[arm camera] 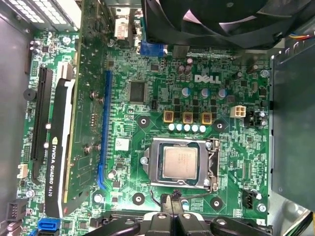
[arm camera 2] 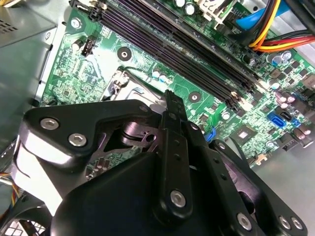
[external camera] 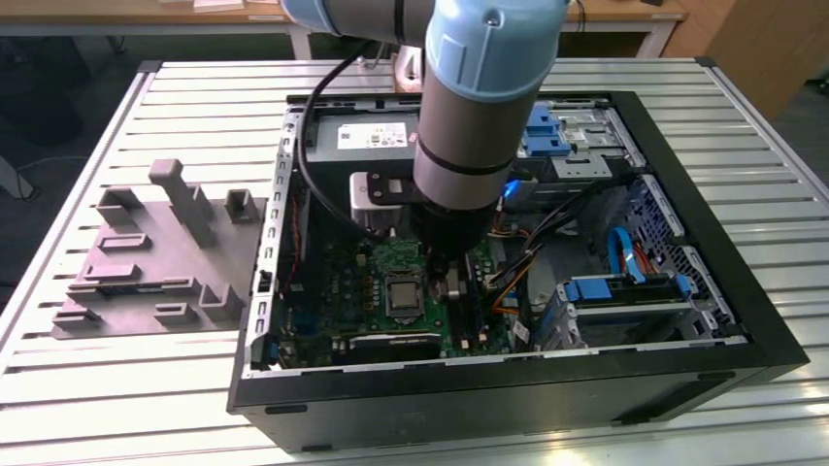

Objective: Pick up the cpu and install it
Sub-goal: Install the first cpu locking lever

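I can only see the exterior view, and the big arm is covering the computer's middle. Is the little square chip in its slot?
Observer: Yes. In the first wrist view the chip lies flat inside the metal frame.
Operator: Is the gripper on it?
Observer: No. The gripper is by the frame's edge, off the chip.
Operator: What's next to the frame?
Observer: A row of small pale round caps on the green board.
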### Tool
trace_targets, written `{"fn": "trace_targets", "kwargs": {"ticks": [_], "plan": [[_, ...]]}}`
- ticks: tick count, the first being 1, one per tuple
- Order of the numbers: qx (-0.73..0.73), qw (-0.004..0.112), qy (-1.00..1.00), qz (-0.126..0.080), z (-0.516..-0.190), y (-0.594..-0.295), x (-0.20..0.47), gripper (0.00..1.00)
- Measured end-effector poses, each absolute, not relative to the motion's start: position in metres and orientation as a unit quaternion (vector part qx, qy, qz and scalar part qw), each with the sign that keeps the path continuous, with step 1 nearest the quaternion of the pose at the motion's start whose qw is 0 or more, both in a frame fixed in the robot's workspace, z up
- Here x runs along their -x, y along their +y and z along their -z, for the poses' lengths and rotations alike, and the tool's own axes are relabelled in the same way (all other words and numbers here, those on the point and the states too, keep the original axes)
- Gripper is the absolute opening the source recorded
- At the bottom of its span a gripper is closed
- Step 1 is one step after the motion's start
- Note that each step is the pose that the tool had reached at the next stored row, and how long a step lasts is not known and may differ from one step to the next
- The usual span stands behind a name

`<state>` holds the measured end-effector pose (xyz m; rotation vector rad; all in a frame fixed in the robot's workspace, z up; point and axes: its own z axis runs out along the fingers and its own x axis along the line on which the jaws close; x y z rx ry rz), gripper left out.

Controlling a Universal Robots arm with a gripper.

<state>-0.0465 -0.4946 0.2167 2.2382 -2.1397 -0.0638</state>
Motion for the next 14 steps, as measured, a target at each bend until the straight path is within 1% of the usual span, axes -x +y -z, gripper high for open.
{"fn": "trace_targets", "kwargs": {"ticks": [14], "plan": [[-0.730,0.021,-0.683,0.019,-0.2091,-0.4995,0.0479,0.11]]}}
